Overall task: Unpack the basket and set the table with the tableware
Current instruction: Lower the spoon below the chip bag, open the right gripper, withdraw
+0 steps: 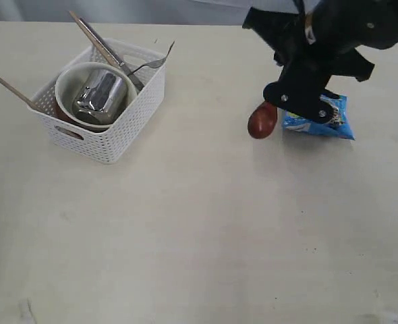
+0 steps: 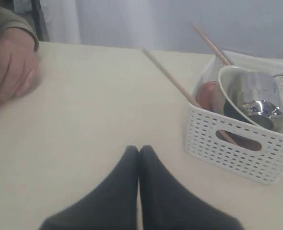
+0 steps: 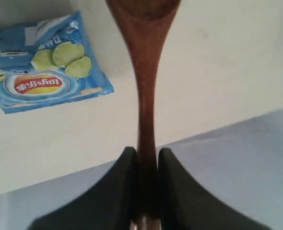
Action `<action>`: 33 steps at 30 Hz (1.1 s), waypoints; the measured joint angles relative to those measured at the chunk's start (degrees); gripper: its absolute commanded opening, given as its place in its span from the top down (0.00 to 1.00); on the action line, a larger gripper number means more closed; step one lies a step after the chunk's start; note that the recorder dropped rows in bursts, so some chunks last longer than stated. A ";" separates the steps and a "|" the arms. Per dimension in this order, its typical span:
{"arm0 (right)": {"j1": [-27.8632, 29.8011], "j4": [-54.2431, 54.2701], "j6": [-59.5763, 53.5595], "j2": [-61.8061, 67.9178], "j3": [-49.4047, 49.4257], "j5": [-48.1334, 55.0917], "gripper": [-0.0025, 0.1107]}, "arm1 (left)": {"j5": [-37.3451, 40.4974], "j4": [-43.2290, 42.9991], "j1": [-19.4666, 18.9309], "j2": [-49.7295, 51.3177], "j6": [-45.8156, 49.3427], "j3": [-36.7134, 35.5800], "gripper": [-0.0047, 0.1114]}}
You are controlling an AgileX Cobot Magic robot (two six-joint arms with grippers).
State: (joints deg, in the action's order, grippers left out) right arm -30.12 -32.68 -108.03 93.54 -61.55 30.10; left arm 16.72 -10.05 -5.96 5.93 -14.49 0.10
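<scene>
White perforated plastic basket (image 1: 111, 142) sits at the left of the pale cream table (image 1: 185, 229). Inside I see a cream bowl (image 1: 65, 81) with a shiny steel cup (image 1: 102, 96) lying in it. A steel fork (image 1: 153, 65) and two wooden chopsticks (image 1: 7, 86) lean out over the rim. Right gripper (image 3: 145, 154) pinches the red-brown wooden spoon (image 3: 145, 91) by its handle, just beside the blue snack packet (image 3: 48, 81). Left gripper (image 2: 139, 152): fingers pressed together, empty, near the basket.
</scene>
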 measured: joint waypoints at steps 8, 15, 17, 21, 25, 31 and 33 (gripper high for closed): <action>-0.24 3.84 -12.52 2.23 7.54 -3.46 0.98 | 0.00 0.00 0.00 0.00 0.00 0.00 0.96; -0.24 -5.64 -13.18 0.98 22.32 -15.01 0.98 | 0.00 0.00 0.00 0.00 0.00 0.00 0.96; -0.24 1.13 -13.18 0.71 23.97 -16.80 0.98 | 0.00 0.00 0.00 0.00 0.00 0.00 0.96; -0.24 3.94 -13.18 0.71 24.89 -16.78 0.98 | 0.00 0.00 0.00 0.00 0.00 0.00 0.96; -0.24 4.39 -13.18 0.71 26.35 -17.31 0.98 | 0.00 0.00 0.00 0.00 0.00 0.00 0.96; -0.24 4.39 -13.18 0.71 27.88 -18.00 0.98 | 0.00 0.00 0.00 0.00 0.00 0.00 0.96; -0.36 4.39 -13.18 0.71 28.45 -18.10 0.98 | 0.00 0.00 0.00 0.00 0.00 0.00 0.96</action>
State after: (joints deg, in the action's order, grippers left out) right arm -30.49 -28.29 -121.21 94.25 -33.10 12.00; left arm 16.72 -10.05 -5.96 5.93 -14.49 0.10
